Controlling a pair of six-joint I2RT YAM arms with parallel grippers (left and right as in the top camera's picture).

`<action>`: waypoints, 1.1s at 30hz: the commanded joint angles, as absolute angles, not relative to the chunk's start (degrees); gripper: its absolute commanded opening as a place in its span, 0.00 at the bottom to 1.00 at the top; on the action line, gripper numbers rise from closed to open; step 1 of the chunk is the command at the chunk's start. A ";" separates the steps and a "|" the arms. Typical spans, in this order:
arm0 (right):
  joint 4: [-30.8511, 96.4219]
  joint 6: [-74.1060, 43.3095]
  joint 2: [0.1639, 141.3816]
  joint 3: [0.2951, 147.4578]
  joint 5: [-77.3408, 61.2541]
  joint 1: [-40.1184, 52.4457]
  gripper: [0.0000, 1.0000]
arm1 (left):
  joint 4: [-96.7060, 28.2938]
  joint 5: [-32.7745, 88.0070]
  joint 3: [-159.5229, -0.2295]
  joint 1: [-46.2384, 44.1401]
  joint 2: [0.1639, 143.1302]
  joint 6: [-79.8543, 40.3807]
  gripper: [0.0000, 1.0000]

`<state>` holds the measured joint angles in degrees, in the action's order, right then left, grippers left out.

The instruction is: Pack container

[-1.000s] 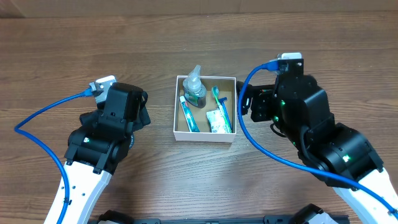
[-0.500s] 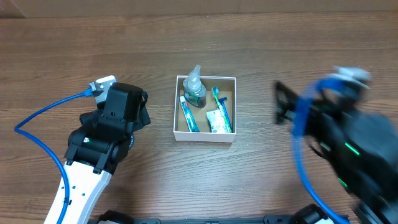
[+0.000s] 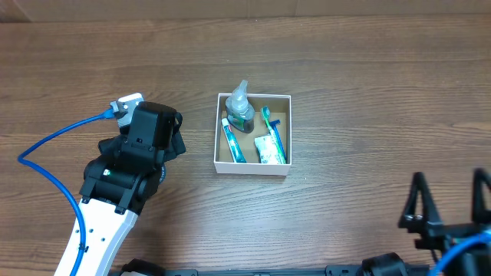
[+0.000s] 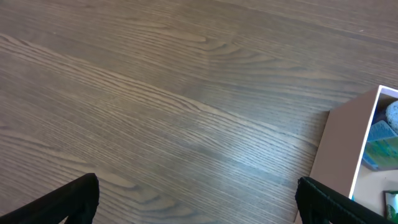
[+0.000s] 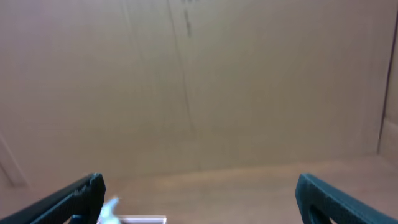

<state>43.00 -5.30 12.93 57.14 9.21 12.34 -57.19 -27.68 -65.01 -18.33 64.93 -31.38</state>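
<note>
The container [image 3: 220, 130], a small white box with a brown inside, stands at the table's middle. It holds a clear bottle [image 3: 240, 110], a toothpaste tube [image 3: 232, 141], a green toothbrush [image 3: 273, 134] and a small packet [image 3: 266, 150]. My left gripper [image 4: 199, 202] is open and empty, over bare wood left of the box; the box's white wall [image 4: 339, 149] shows at the right of the left wrist view. My right gripper [image 3: 449, 203] is open and empty at the lower right corner, raised and pointing level; its wrist view [image 5: 199, 193] shows the far wall and the box's rim [image 5: 146, 219].
A blue cable [image 3: 54, 146] loops left of the left arm [image 3: 130, 157]. A brown cardboard wall [image 5: 199, 81] stands behind the table's far edge.
My right arm has pulled back fast from beside the box's right side to the lower right corner. The left arm and the box's contents have not moved.
</note>
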 commanded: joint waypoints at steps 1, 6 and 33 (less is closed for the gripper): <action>36.60 -4.56 9.45 47.20 3.68 10.74 1.00 | -56.95 -28.47 -65.82 -18.02 65.14 -30.83 1.00; 25.30 -4.69 6.28 33.58 -0.58 8.75 1.00 | -56.97 -28.47 -65.82 -18.02 65.14 -30.83 1.00; -0.12 -6.04 0.16 0.75 -0.01 7.33 1.00 | -56.95 -28.47 -65.82 -18.02 65.14 -30.83 1.00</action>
